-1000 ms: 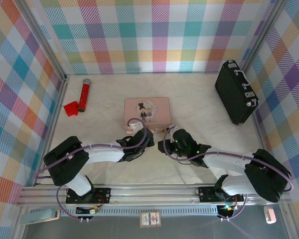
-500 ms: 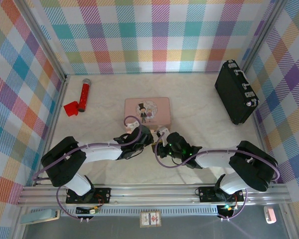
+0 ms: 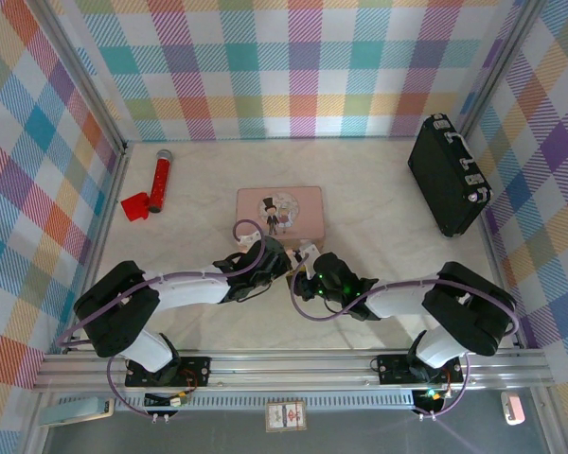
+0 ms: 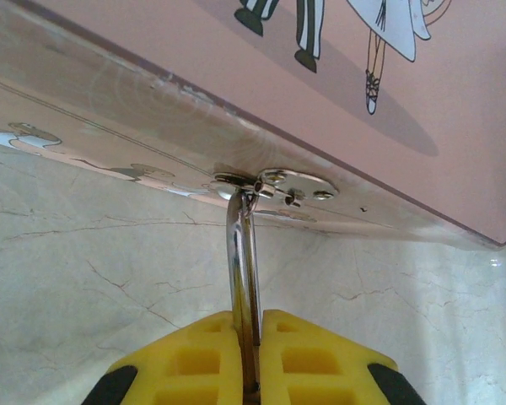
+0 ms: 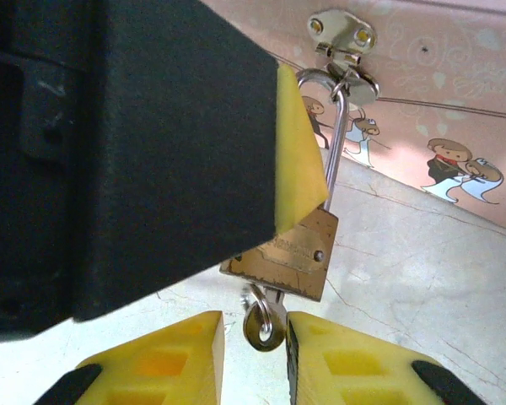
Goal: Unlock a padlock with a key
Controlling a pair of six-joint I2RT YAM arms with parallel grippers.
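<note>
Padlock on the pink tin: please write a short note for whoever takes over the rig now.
Left gripper: shut on the shackle of the padlock, hooked in the hasp of the pink tin.
Right gripper: open, fingers either side of the key.
Done: key seems seated in the keyhole.
Left: close on key, turn it, free the shackle.

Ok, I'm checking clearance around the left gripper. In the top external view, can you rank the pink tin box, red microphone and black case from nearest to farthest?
1. Pink tin box, just beyond the left gripper.
2. Red microphone, far left of the table.
3. Black case, far right corner.
</note>
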